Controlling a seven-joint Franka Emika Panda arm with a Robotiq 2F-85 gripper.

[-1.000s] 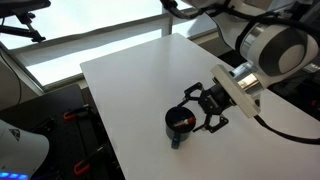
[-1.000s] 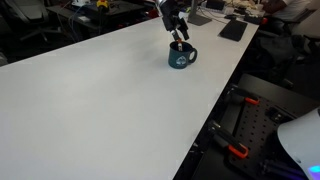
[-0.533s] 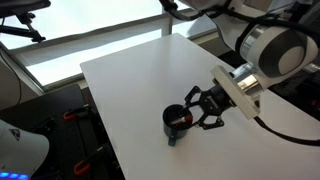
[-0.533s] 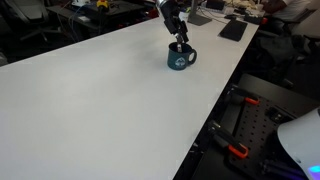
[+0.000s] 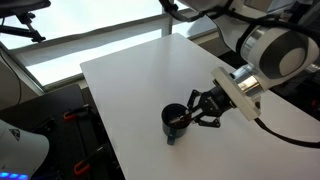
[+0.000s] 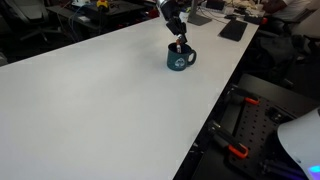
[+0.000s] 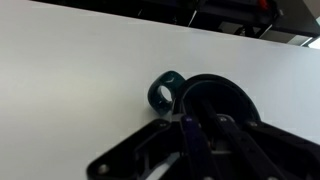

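Tool (image 5: 198, 110) at mug (image 5: 176, 122), white table (image 5: 125, 75)

In an exterior view the camera is looking steeply down on the white table (image 5: 120, 80); in an exterior view it is sitting low and far back, gazing along that table toward the blue mug (image 6: 180, 59). The wrist camera is hovering close over this mug, which all views are sharing.

No text is readable, even on the mug (image 6: 180, 60).
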